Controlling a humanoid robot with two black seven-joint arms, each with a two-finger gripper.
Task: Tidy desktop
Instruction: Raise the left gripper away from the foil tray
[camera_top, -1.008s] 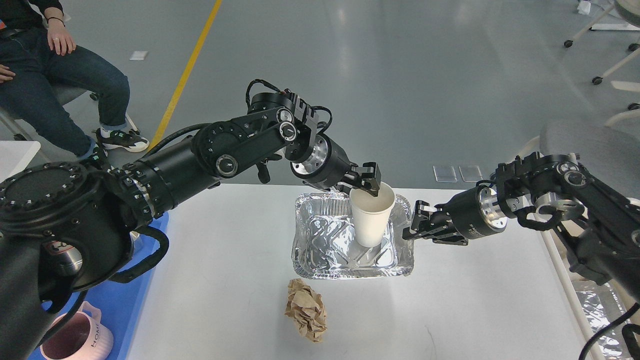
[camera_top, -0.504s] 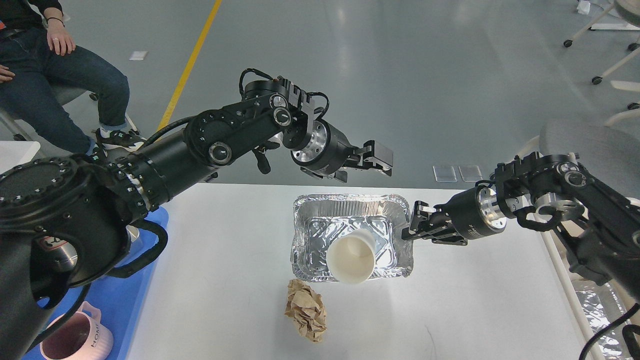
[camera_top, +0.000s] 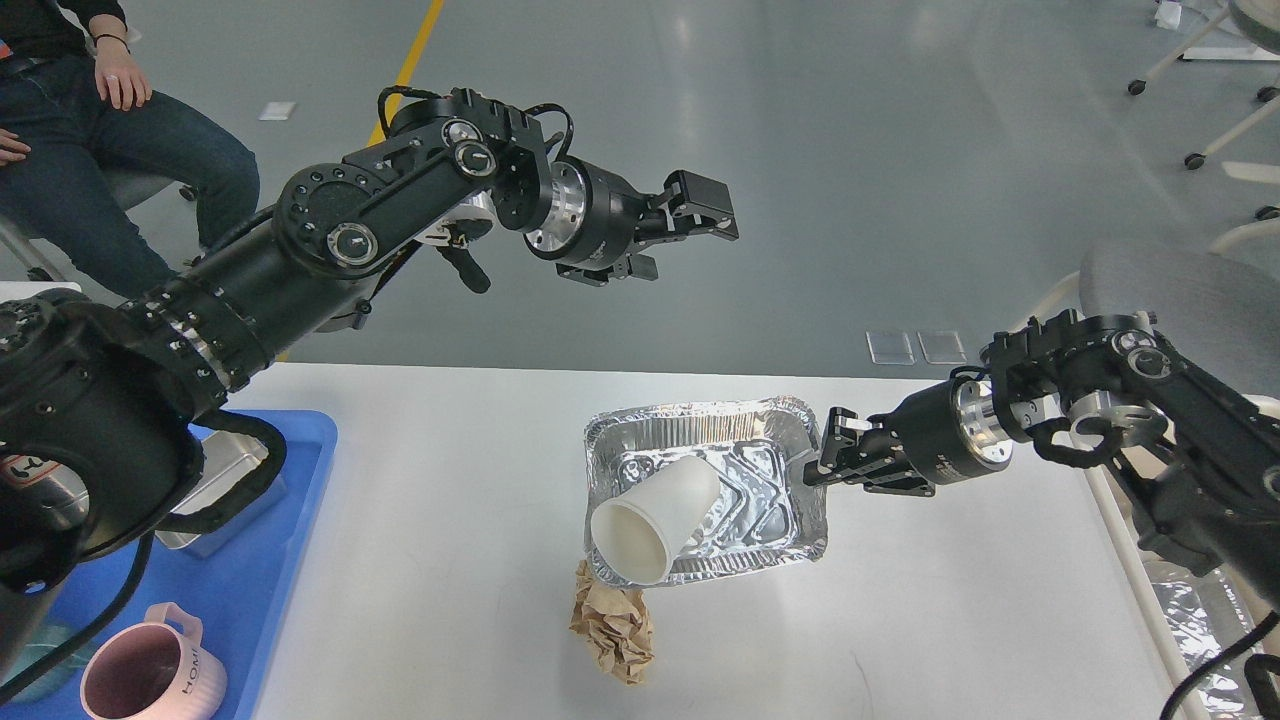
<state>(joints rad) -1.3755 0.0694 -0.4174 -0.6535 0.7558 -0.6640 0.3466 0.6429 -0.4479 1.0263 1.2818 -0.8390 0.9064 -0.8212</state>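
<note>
The large white rectangular desktop fills the lower middle of the frame. My left gripper hangs in the upper middle, well above and beyond the desktop's far edge, its fingers spread with nothing between them. My right gripper hangs well above the desktop at centre right, its tips at the right rim of the crinkled silver foil tray; I cannot tell whether they are pinching the rim or merely touching it, since the fingers are dark and seen almost end-on.

A white paper cup lies tipped on its side in the tray, mouth facing lower left and jutting over the tray's near-left rim. Just below it, a crumpled brown paper ball rests on the desktop, its top hidden behind the cup.

At the lower left, a blue plastic tray is largely covered by my left arm; a pink ceramic mug stands in it and is cut off by the bottom edge, and a metal container shows only in part. A seated person in jeans occupies the upper left corner.
</note>
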